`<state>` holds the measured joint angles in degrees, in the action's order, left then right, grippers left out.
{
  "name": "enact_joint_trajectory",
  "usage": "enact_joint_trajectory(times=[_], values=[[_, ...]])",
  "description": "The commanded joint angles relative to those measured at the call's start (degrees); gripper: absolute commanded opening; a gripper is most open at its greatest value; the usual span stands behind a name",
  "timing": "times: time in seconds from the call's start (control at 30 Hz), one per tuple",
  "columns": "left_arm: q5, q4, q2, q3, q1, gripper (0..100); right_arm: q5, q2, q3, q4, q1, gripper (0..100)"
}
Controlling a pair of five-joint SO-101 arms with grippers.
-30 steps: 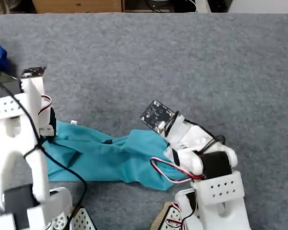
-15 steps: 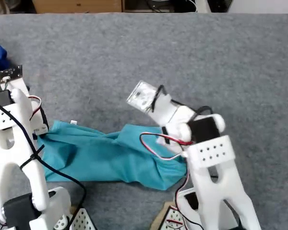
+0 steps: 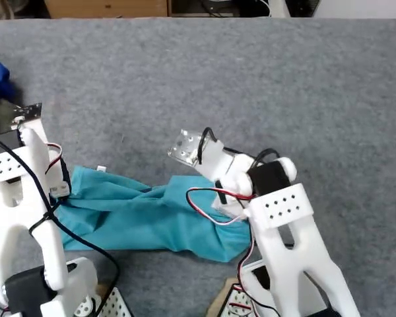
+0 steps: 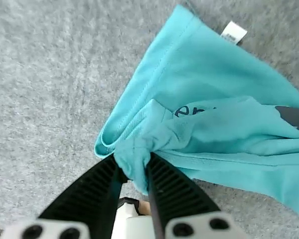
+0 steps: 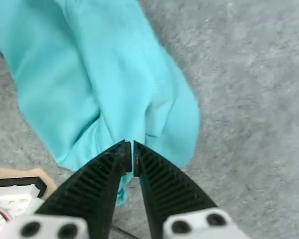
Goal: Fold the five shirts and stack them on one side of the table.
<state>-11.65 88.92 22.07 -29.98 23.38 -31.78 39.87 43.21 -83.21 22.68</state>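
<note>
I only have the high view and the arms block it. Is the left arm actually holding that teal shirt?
Observer: Yes. In its wrist view the left gripper has its fingers shut on a bunched fold at the end of the teal shirt.
Operator: Okay, and the right arm, has it got the other end?
Observer: It looks that way. The right gripper has its fingertips together, and the shirt's creases gather right into them, so a thin bit of cloth seems pinched.
</note>
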Motion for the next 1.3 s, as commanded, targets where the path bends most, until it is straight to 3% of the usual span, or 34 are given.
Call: enact_joint_trajectory(times=[0.0, 0.13, 0.3, 0.77, 0.93, 1.07, 1.27], values=[[-0.1, -0.4, 1.6, 0.0, 0.6, 2, 7.0, 0.1, 2.1, 4.7, -1.3, 2.4], [-0.1, -0.3, 1.6, 0.2, 0.7, 2, 20.6, -0.3, 3.8, 11.5, -1.9, 2.6], [-0.1, -0.4, 1.6, 0.2, 0.7, 2, 29.7, -0.3, 3.9, 12.2, -0.7, 2.6], [0.0, -0.4, 1.6, 0.2, 0.8, 2, 30.9, -0.1, 7.2, 14.3, -1.0, 2.4], [0.0, -0.4, 1.6, 0.2, 0.4, 2, 38.8, -0.5, 5.1, 14.1, -1.5, 2.3], [0.0, -0.3, 1.6, -0.3, 0.6, 2, 39.1, -0.5, 3.9, 14.1, -5.4, 0.5], [0.0, -0.3, 1.6, -0.2, 0.5, 2, 39.1, -3.6, -1.7, 9.2, -5.4, 0.5]])
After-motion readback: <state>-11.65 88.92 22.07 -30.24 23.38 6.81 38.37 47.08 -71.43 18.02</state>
